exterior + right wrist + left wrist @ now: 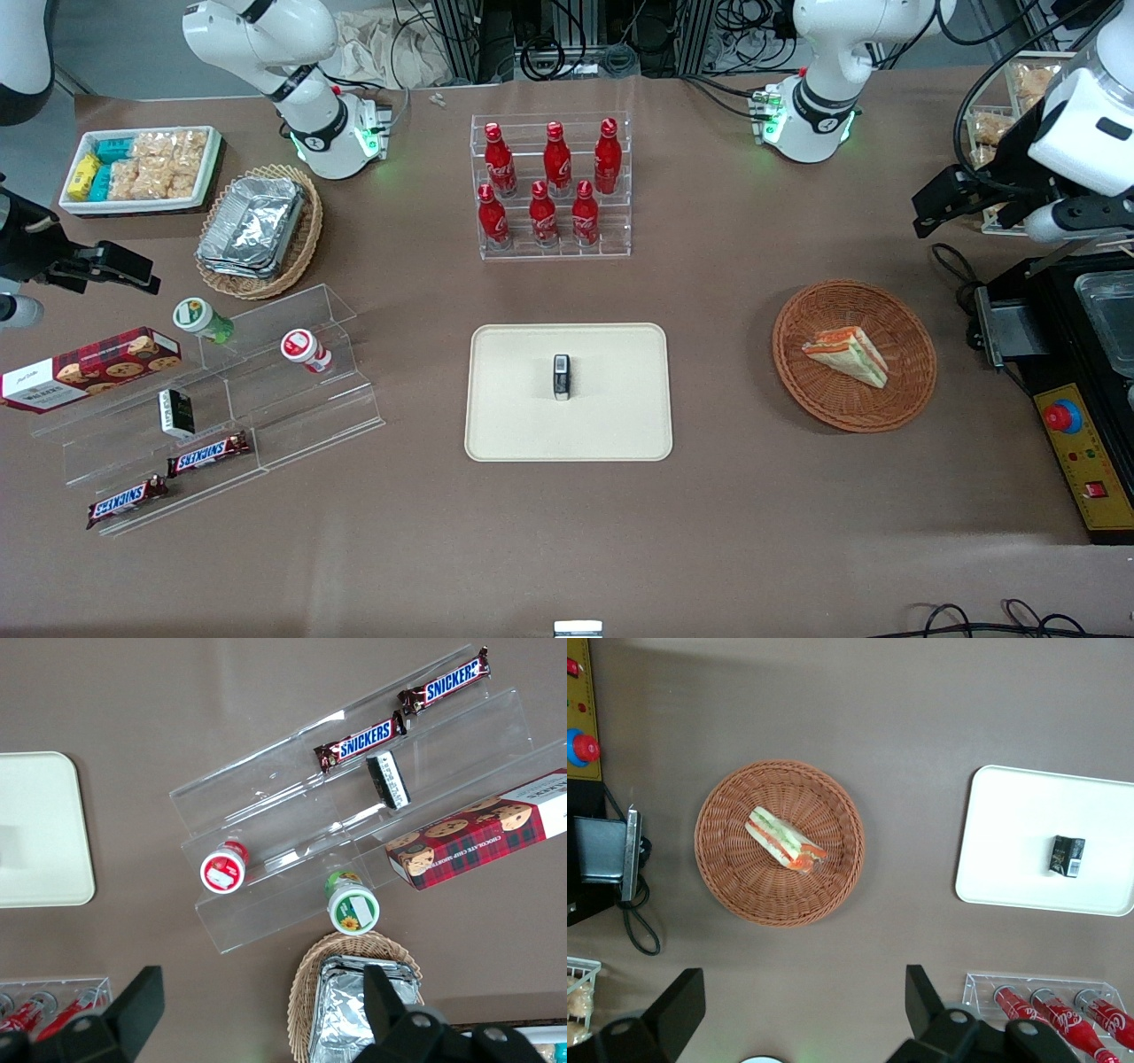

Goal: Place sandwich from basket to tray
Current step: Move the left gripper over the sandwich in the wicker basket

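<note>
The sandwich [846, 354] [784, 840], a pale wedge with orange-red and green layers, lies on its side in the round reddish-brown basket [912, 390] [735, 886]. The cream tray [532, 425] [1010, 859] rests mid-table, beside the basket toward the parked arm's end, and carries a small dark box [562, 377] [1067, 856]. My gripper [941, 206] [802, 1001] hangs high over the working arm's end of the table, farther from the front camera than the basket. It is open wide and holds nothing.
A clear rack of red bottles [554, 190] stands farther from the front camera than the tray. A black machine with a red button [1063, 415] sits beside the basket at the table's working-arm end. Acrylic steps [292, 390] with snacks, a foil-filled tan basket [257, 226] and a white bin [142, 168] lie toward the parked arm's end.
</note>
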